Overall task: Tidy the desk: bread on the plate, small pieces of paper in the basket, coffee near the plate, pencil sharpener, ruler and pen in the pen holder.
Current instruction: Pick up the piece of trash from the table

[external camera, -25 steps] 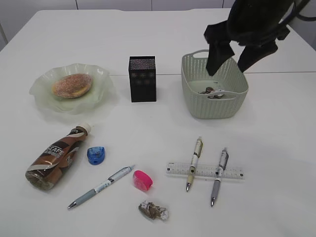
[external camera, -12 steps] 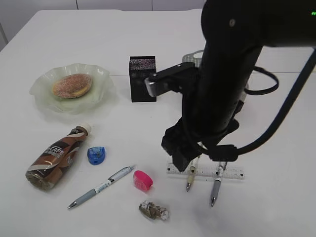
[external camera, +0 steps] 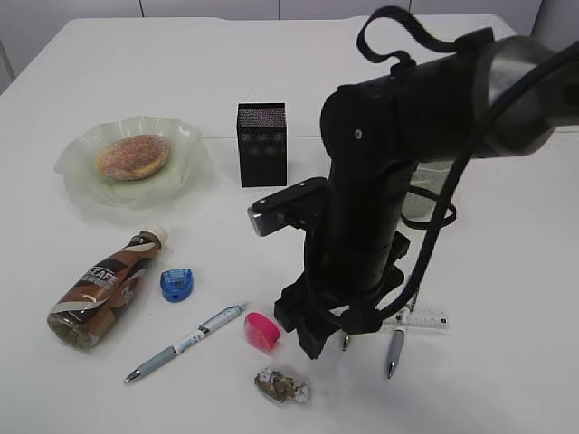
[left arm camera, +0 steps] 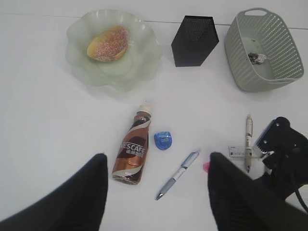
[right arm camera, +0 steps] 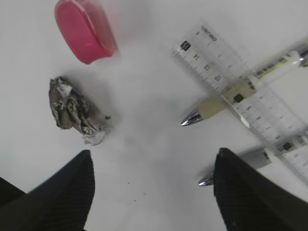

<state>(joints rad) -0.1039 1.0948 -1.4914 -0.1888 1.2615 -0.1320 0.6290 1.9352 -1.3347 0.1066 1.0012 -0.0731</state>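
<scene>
The bread lies on the green plate. The coffee bottle lies on its side on the desk. A paper wad lies at the front, and another is in the basket. The pen holder stands mid-table. A blue sharpener, a pink sharpener, a blue-white pen, the ruler and two pens lie loose. My right gripper is open and empty, low over the desk between wad and pens. My left gripper is open, high above.
My right arm hides most of the basket and ruler in the exterior view. A beige pen and a grey pen lie across the ruler. The pink sharpener sits just beyond the paper wad.
My right arm has swung from above the basket down and forward, over the ruler and pens, to just above the desk beside the front paper wad. The objects have not moved.
</scene>
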